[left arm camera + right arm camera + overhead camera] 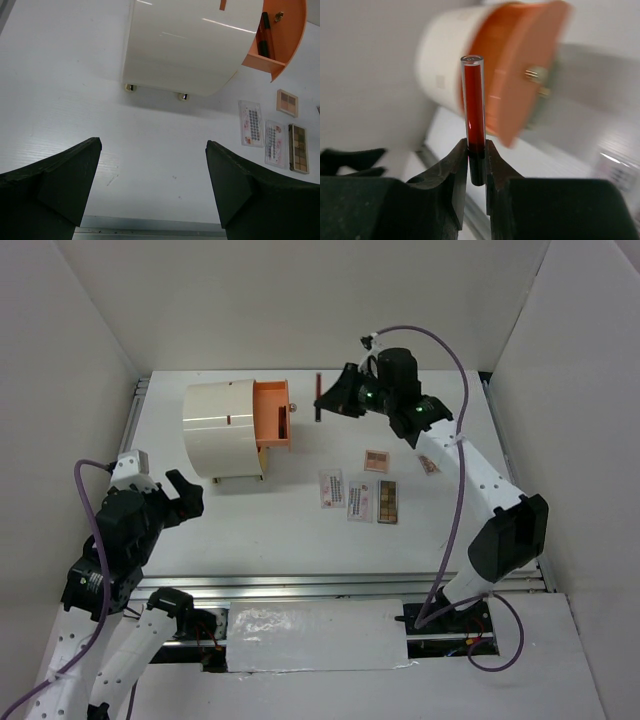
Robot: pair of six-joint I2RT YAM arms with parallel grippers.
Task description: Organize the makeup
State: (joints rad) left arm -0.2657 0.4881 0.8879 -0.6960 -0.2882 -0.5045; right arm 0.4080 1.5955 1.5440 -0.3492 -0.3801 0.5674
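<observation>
Pinching a dark red stick (473,100), right gripper (476,155) sits upper centre of the top view, just right of the orange drawer (272,412); left gripper (152,150) gapes wide, lower left; packets (332,487), palette (387,501), compact (376,460) lie on worktop (280,530), centre right.

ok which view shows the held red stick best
Right wrist: the red stick is close up, clamped at its dark end in the right pincer. Top view shows a thin sliver; left wrist misses it.

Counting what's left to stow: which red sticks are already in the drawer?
The two sticks lying inside the orange drawer. The other stick is outside it, pinched in the right gripper.
</observation>
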